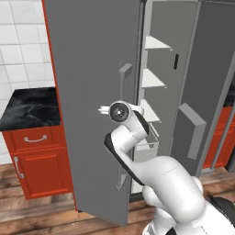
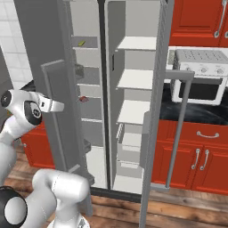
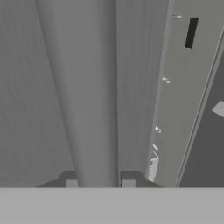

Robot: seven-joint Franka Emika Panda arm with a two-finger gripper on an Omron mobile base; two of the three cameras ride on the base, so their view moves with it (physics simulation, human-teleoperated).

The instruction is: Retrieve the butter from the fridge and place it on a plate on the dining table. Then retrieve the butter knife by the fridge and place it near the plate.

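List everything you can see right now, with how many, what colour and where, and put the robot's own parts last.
fridge: one, grey, centre, both doors swung open, grey shelves inside.
fridge door handles: two, grey vertical bars, one on each door, the left one running up between the hand's fingertips.
butter: one, pale yellow, on an upper shelf of the left compartment.
reddish-brown lump: one, on a lower shelf in the same compartment.
toaster oven: one, white, on the counter right of the fridge.
cabinets: red, marble-topped, either side of the fridge.
wall tiles: white, left of the fridge.
floor: brown wood.
arm: one, white with dark joints, reaching to the left door.
hand: one, shut on the door handle.
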